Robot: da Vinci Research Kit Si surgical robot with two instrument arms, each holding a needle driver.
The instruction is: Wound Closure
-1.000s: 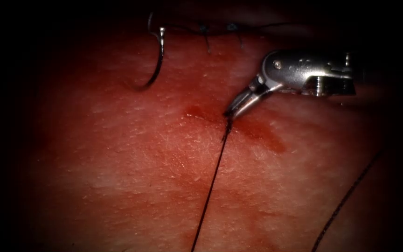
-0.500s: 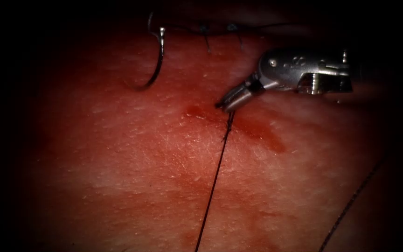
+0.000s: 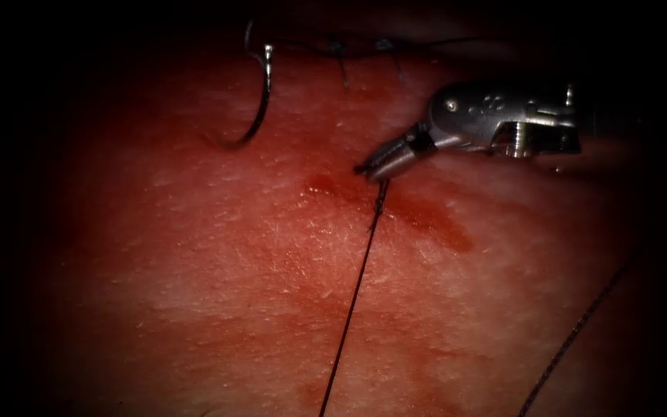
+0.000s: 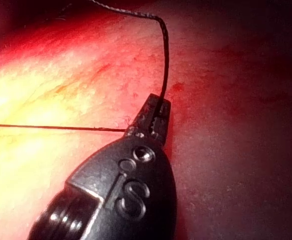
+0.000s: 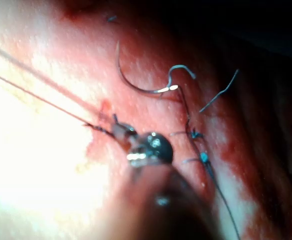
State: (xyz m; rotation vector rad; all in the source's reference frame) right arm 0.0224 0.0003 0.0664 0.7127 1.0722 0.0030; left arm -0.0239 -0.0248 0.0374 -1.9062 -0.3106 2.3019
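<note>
My right tool (image 3: 370, 167) reaches in from the right, its jaws shut on the top end of a taut thread (image 3: 353, 297) that runs down over the tissue (image 3: 218, 262). In the right wrist view the same jaws (image 5: 117, 129) meet that thread (image 5: 46, 102). The curved needle (image 3: 261, 100) lies free on the tissue at the upper left, held by neither tool, its whole arc (image 5: 133, 85) showing. In the left wrist view my left tool (image 4: 156, 114) is shut on a dark thread (image 4: 164, 60).
The stitched cut (image 3: 364, 48) runs along the top, with knots and cut thread ends (image 5: 220, 92) on it. Red fluid (image 3: 426, 220) stains the tissue under the right tool. A second thread strand (image 3: 573, 336) crosses the lower right.
The right tool's jaws lifted slightly up and left off the stained spot and turned, and the thread's upper end rose with them. The needle has not moved.
</note>
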